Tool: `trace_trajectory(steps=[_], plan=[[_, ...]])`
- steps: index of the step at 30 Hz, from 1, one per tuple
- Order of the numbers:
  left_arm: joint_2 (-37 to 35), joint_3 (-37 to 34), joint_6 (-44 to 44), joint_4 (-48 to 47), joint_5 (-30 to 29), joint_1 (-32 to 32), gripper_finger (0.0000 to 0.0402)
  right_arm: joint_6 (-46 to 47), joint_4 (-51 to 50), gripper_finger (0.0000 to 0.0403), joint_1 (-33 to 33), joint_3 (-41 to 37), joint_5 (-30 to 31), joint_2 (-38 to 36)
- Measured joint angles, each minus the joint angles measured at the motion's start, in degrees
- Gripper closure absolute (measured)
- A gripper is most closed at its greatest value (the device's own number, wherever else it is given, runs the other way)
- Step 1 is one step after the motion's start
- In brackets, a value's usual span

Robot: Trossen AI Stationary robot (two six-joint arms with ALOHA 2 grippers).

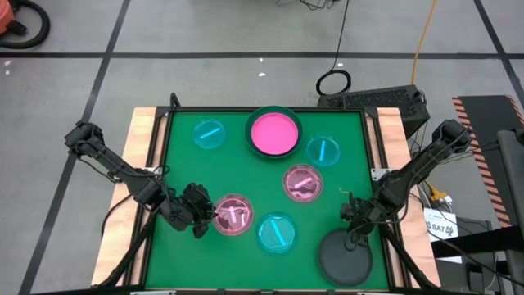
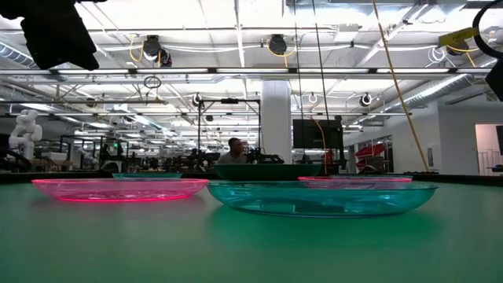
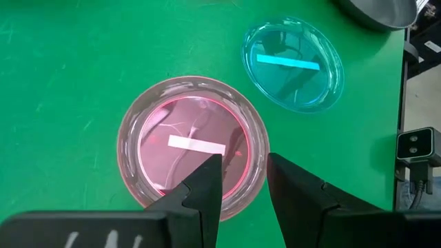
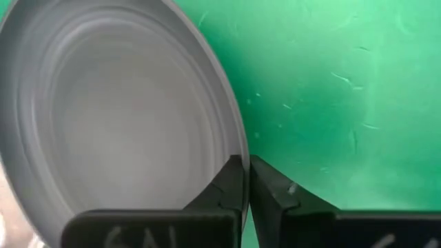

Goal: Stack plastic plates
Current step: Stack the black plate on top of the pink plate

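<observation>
Where the green table [image 1: 180,164] nears its front edge, the right gripper [image 4: 247,180] pinches the rim of a smooth grey plate [image 1: 345,258], partly cut off in the wrist view. The left gripper [image 3: 242,180], fingers apart, hovers well above the edge of a translucent pink plate [image 3: 193,146] bearing a blank white strip; a cyan plate [image 1: 277,232] lies beside. Farther back sit other small plates and a hot pink plate [image 1: 274,133] nested in dark green. No writing is readable on the plates.
</observation>
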Motion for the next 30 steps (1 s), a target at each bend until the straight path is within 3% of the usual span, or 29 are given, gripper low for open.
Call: trace_trajectory(steps=[15,23,30], plan=[[0.0,0.0,1.4,-0.1,-2.0,0.0,0.0282,20.9,1.8,0.0400,-1.1,6.6,4.4,0.0],[0.0,0.0,2.9,-0.2,-2.7,0.0,0.0282,32.0,-0.2,0.0400,-5.8,10.4,9.7,0.0],[0.0,0.0,2.9,-1.6,-4.1,0.0,0.0282,32.2,-1.3,0.0400,-13.0,15.2,11.9,0.0]])
